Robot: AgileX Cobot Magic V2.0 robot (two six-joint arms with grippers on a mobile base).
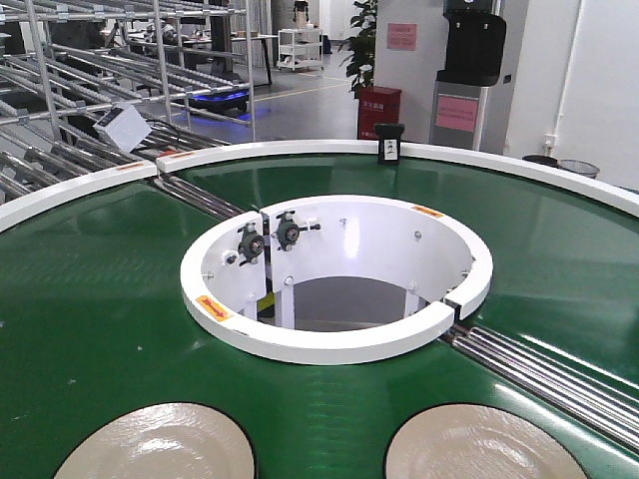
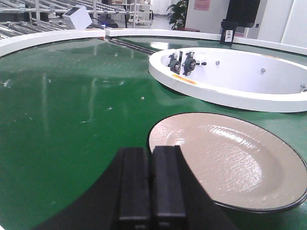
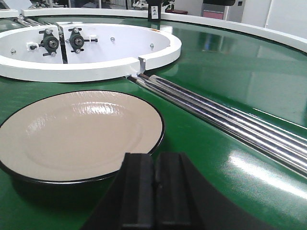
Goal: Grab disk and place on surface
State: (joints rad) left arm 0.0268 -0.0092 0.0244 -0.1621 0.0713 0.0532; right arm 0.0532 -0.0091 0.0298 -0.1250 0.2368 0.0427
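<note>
so far nothing's done: left plate [image 1: 155, 446] and right plate [image 1: 479, 446] both lie on the green conveyor belt [image 1: 100, 299]. our left end effector [image 2: 151, 154] and right end effector [image 3: 156, 159] are pressed together, empty. grab and placement on the worktop remain; we can't see it.

Front view high over belt [image 1: 90, 299], wrist views low, sharing inner ring [image 1: 329, 349]

Front camera: left plate [image 1: 155, 444] and right plate [image 1: 474, 444] are both cut by the bottom edge. Ahead-left of the right gripper [image 3: 157, 160] fingers, the right plate's rim runs off frame. Black box [image 3: 154, 10] label, far beyond: illegible.
</note>
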